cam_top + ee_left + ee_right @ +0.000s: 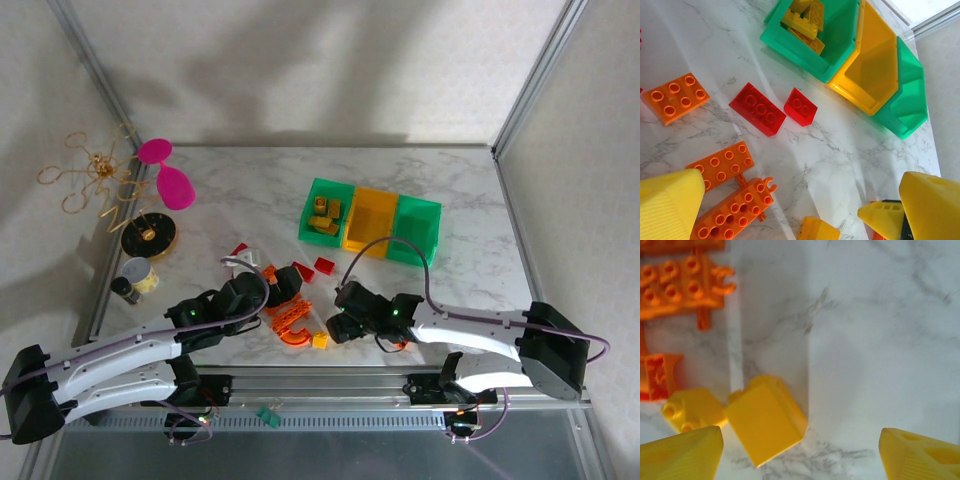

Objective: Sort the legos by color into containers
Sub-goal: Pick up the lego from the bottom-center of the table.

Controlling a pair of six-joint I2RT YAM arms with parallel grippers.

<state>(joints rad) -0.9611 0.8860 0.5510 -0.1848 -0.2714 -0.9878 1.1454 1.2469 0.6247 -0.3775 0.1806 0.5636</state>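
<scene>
The right gripper [800,440] hangs low over the marble table [880,315] with its jaws spread wide and nothing gripped. A smooth-faced yellow brick [767,425] lies flat on the table between the fingers, just beside the one at the left of the wrist view. This wide spread suits straddling the brick before a close. A studded yellow brick [690,410] sits against it, so a close may well catch both.

The left gripper [800,200] is likewise wide open and empty. It is poised above the orange bricks [720,165], with the red bricks [757,108] beyond.

The three bins stand in a row, well apart from the pile. The left green bin [840,30] already holds yellow bricks [802,22], which makes it the probable destination. The yellow-orange bin [875,65] and the right green bin [907,95] appear empty.
</scene>
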